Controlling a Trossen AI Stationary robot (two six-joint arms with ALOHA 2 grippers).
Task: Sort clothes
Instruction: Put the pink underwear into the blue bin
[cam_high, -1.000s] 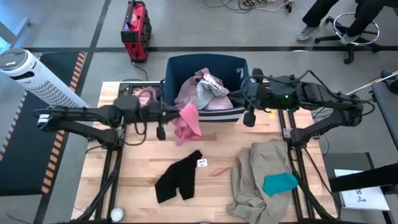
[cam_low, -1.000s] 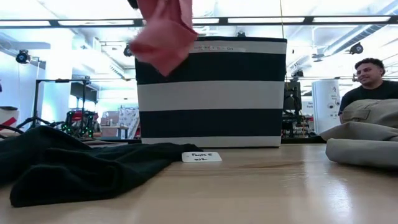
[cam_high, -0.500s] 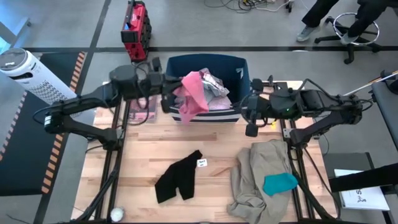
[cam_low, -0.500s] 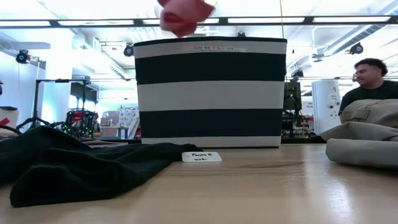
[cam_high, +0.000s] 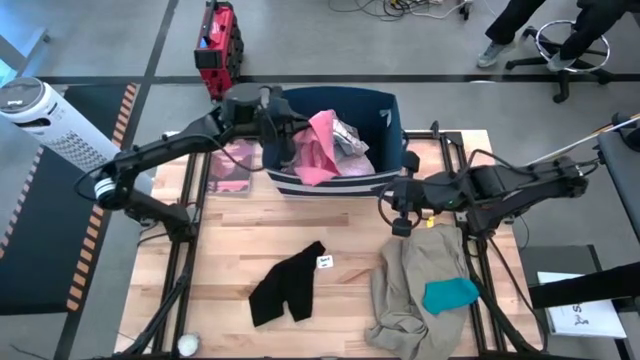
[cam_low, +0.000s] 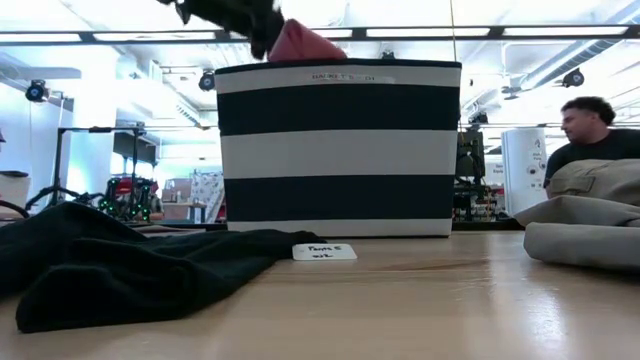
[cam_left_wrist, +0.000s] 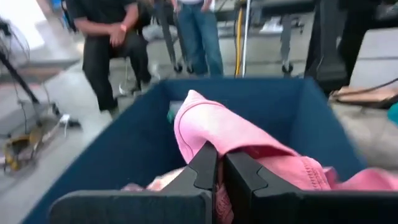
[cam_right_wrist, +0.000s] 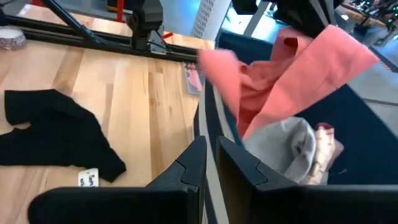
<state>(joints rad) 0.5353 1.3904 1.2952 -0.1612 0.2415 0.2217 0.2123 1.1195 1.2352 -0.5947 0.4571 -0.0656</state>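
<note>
**Pink piece held over the bin**

Pink fabric hangs pinched in the left gripper (cam_high: 283, 128), fingers clamped on the pink piece (cam_high: 318, 148) directly above the navy striped bin (cam_high: 392, 118); its long axis drapes down into the heap of garments inside. Right gripper (cam_high: 399, 208), fingers nearly together and holding nothing, hovers beside the khaki-beige piece (cam_high: 412, 285) on the desk (cam_high: 220, 260).

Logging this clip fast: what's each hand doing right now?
Left hand: shut on the pink garment, over the navy striped bin.
Right hand: shut, empty, beside the bin above the khaki garment.
</note>
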